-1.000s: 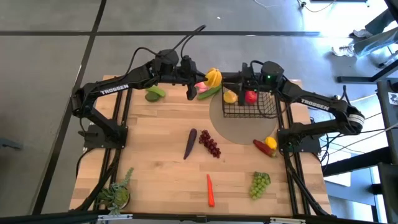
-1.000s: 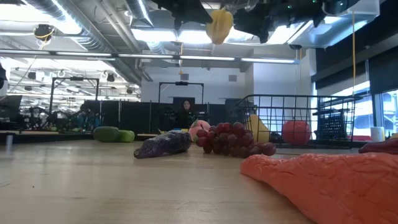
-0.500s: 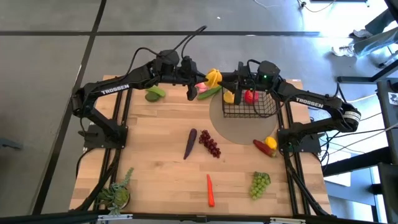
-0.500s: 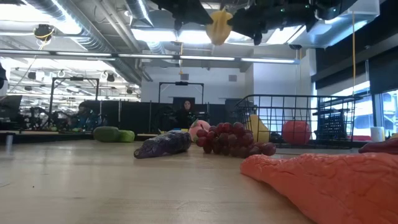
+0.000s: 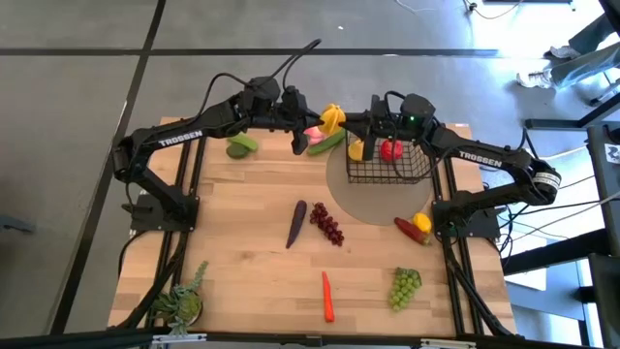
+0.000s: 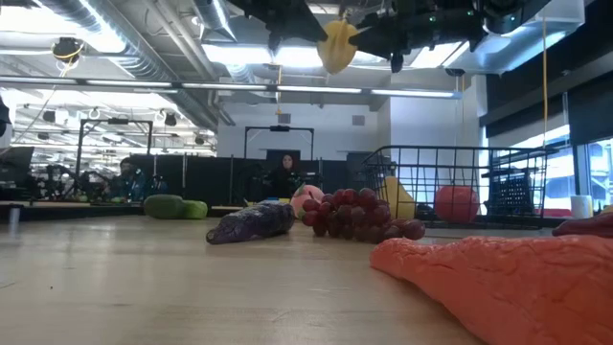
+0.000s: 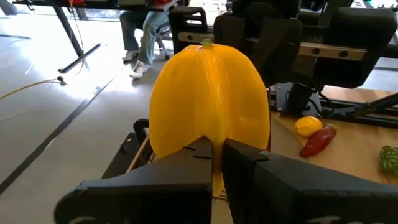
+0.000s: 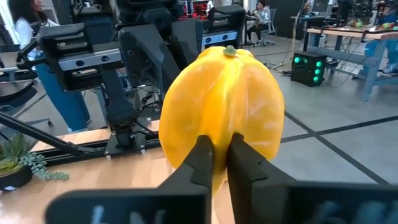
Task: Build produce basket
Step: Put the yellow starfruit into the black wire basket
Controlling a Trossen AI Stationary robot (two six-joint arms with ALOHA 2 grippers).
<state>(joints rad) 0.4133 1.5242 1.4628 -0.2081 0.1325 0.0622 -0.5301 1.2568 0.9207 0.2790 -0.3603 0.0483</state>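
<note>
A yellow pepper hangs high above the table's far edge, between my two grippers. My left gripper comes at it from the left, and my right gripper from the right. Each is shut on it. The pepper fills the left wrist view and the right wrist view, with its stem up. The black wire basket stands on a round mat at the far right. It holds a red fruit and a yellow one. My left gripper pinches a rib low on the pepper's side between its two fingers, coming level from the table's left. The pepper stands upright, stem up, lifted clear of the table. My right gripper pinches a rib low on the pepper's opposite side between its two fingers, coming level from the table's right. The gap between its fingers is narrow.
A peach, a cucumber and an avocado lie at the far edge. An eggplant and dark grapes lie mid-table. A carrot, green grapes, a red pepper, a lemon and a potted plant lie nearer.
My right gripper has gone toward the table's left, from above the basket's far side up to the yellow pepper. The pepper and my left gripper have stayed in place.
</note>
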